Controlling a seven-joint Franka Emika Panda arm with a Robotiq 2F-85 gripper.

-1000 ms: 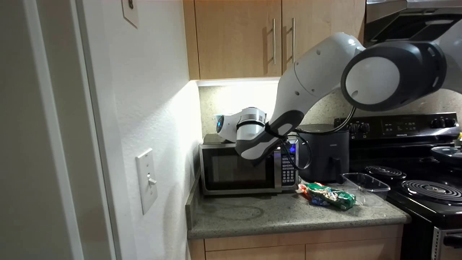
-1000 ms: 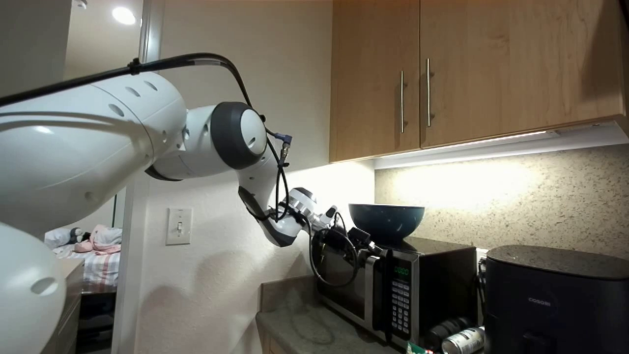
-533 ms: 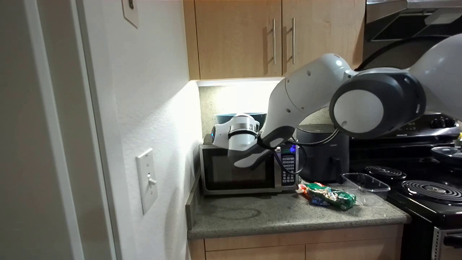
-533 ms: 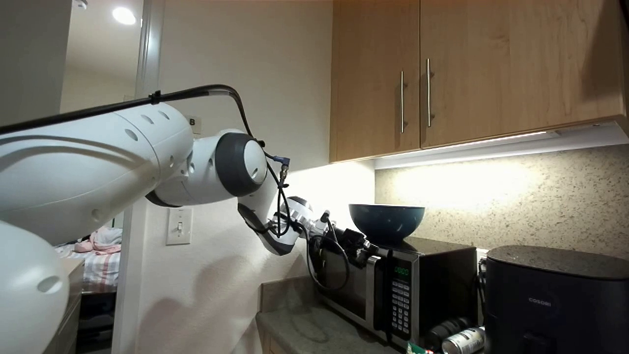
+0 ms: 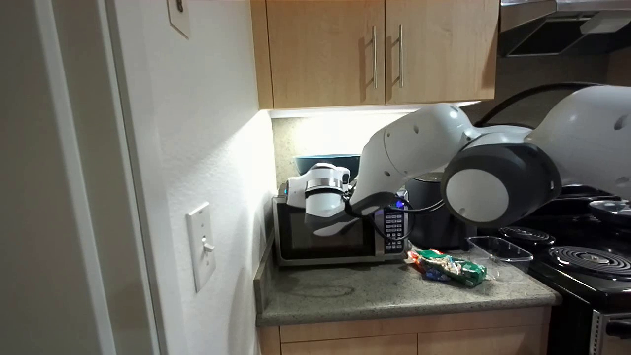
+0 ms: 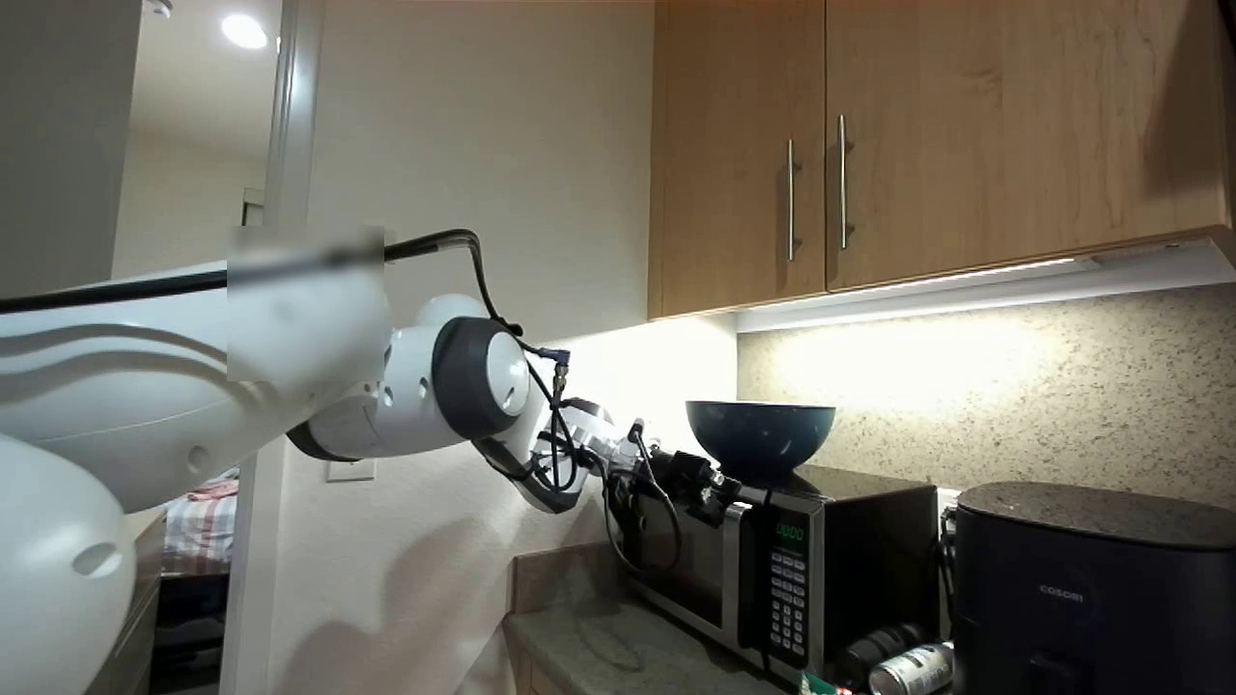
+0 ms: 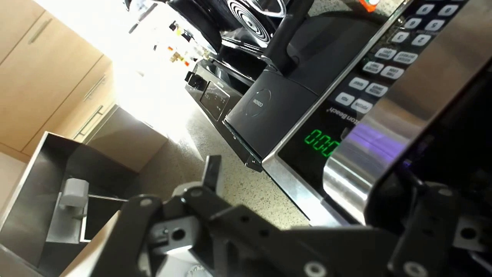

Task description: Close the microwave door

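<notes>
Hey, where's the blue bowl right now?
In both exterior views, the blue bowl sits on top of the microwave, below the wooden cabinets and left of the black air fryer.

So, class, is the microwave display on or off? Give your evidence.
On: the display shows lit green digits in the wrist view and an exterior view.

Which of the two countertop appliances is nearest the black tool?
The boxy silver-and-black microwave with lit green digits: the tool is near its curved steel handle, while the rounded black COSORI air fryer stands farther off.
</notes>
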